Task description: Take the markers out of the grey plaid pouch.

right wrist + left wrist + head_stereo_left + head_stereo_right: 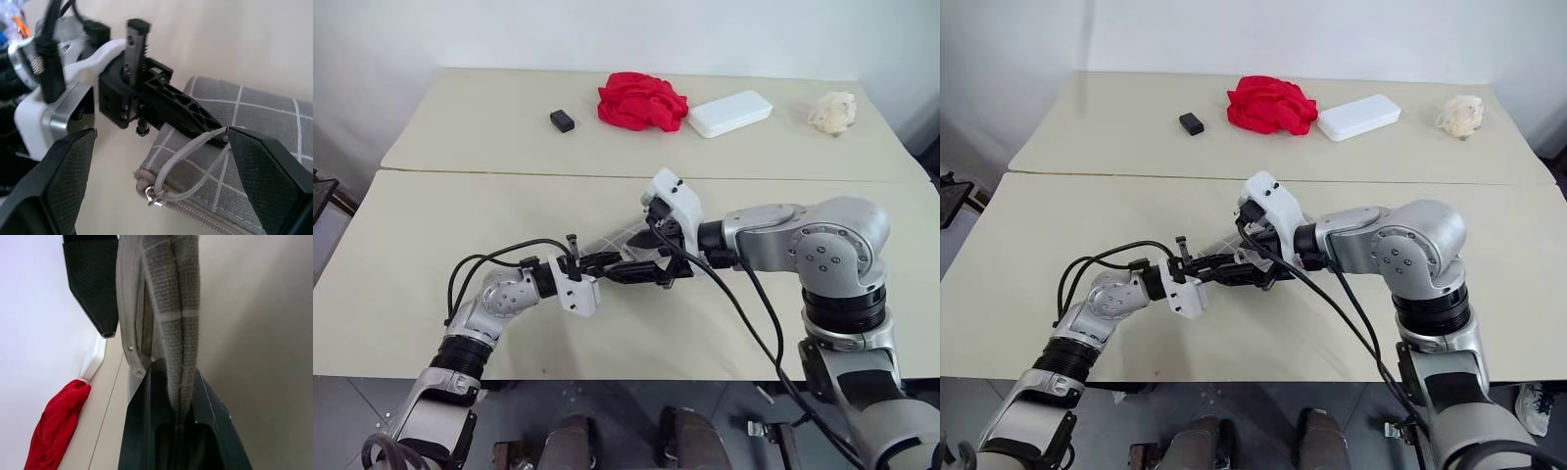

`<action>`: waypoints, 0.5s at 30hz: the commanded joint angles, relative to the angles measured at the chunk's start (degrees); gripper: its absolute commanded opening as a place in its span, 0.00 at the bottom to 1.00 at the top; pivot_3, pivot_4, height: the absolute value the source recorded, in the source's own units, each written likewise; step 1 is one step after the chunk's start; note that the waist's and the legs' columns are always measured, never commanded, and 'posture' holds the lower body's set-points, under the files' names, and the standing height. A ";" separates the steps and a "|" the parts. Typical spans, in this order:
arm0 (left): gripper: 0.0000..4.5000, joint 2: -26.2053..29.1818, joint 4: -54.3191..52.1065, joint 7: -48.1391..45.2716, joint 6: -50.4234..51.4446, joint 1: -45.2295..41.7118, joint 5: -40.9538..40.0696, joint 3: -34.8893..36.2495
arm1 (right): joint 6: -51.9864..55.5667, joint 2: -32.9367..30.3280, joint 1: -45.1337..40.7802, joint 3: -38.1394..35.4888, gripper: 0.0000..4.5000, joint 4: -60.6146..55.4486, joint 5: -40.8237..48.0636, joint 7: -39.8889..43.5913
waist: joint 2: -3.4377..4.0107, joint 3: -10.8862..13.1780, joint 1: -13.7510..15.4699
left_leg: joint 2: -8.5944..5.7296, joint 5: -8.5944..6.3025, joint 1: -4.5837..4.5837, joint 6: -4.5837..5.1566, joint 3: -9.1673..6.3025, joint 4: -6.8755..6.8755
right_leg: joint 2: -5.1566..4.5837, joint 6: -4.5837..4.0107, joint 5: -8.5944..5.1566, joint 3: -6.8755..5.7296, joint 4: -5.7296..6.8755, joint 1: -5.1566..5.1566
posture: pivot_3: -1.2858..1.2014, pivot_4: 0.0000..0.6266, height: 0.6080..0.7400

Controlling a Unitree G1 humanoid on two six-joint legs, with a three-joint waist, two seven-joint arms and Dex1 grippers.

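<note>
The grey plaid pouch lies near the table's front middle, under both grippers, and a corner of it peeks out in the head views. My left gripper is shut on one edge of the pouch, the fabric pinched between its black fingers. My right gripper hangs open just over the pouch's corner, where a thin loop and a metal zip pull show. Its two fingertips straddle that corner without touching it. The markers are hidden.
On the far table half sit a small black block, a crumpled red cloth, a white rectangular box and a pale crumpled wad. A seam divides the two table halves.
</note>
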 commanded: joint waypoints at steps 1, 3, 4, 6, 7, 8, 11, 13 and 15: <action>0.00 0.73 -2.53 1.64 -0.12 0.29 0.55 -0.39 | 2.62 1.42 0.18 -4.85 0.99 0.37 0.19 -1.78 | 0.00 0.00 0.00 | 0.00 0.00 -0.01 0.00 0.00 0.00 | 0.00 0.00 0.00 0.00 0.00 0.00 | 0.52 0.24 1.00; 0.00 0.92 -2.59 2.01 -0.13 0.45 0.79 -0.57 | 2.99 1.78 0.69 -6.15 0.99 1.74 1.27 -2.84 | 0.00 0.00 -0.01 | 0.00 0.00 -0.01 0.00 0.00 0.00 | 0.00 0.00 0.00 0.00 0.00 0.00 | 0.52 0.24 1.00; 0.00 1.00 -2.57 2.20 -0.11 0.50 0.85 -0.62 | 2.99 1.81 1.00 -6.57 0.99 2.59 1.89 -3.41 | 0.00 0.00 -0.01 | 0.00 0.00 -0.01 0.00 -0.01 0.00 | 0.00 0.00 0.00 -0.01 0.00 0.00 | 0.52 0.24 1.00; 0.00 1.14 -2.64 2.49 -0.05 0.60 1.01 -0.74 | 2.99 1.82 1.45 -7.02 0.99 3.67 3.10 -4.29 | 0.00 0.00 -0.01 | 0.00 0.00 -0.01 0.00 0.00 0.00 | 0.00 0.00 0.00 -0.01 0.00 0.00 | 0.52 0.24 1.00; 0.00 1.21 -2.74 2.61 0.03 0.64 1.04 -0.82 | 2.99 1.96 1.67 -7.14 0.99 4.18 4.01 -4.87 | 0.00 0.00 -0.02 | 0.00 0.00 -0.01 0.00 0.00 0.00 | 0.00 0.00 0.00 -0.01 0.00 0.00 | 0.52 0.24 1.00; 0.00 1.26 -2.85 2.74 0.14 0.66 1.06 -0.87 | 2.99 2.17 1.99 -7.07 0.99 4.63 4.85 -5.40 | 0.00 0.00 -0.04 | 0.00 0.00 -0.01 0.00 0.00 0.00 | 0.00 0.00 0.00 -0.01 0.00 0.00 | 0.52 0.24 1.00; 0.00 1.42 -3.13 3.02 0.51 0.68 0.96 -1.04 | 2.99 2.76 2.66 -6.58 0.99 5.00 5.68 -6.94 | 0.00 0.00 -0.07 | 0.00 0.00 -0.01 0.00 -0.01 0.00 | 0.00 0.00 0.00 -0.02 0.00 -0.01 | 0.52 0.24 1.00; 0.00 1.54 -3.42 3.16 0.85 0.69 0.86 -1.20 | 2.99 3.70 3.01 -6.62 0.85 5.16 5.34 -8.11 | 0.01 0.00 -0.07 | 0.01 0.01 -0.01 -0.01 -0.01 0.00 | 0.00 0.00 0.00 -0.04 0.00 -0.01 | 0.52 0.24 1.00; 0.00 1.62 -3.62 3.26 1.09 0.73 0.77 -1.34 | 2.99 4.52 3.02 -7.14 0.71 5.54 5.49 -8.86 | 0.01 0.00 -0.10 | 0.01 0.01 -0.01 -0.02 -0.01 0.00 | 0.00 0.00 0.00 -0.05 0.00 -0.01 | 0.52 0.24 1.00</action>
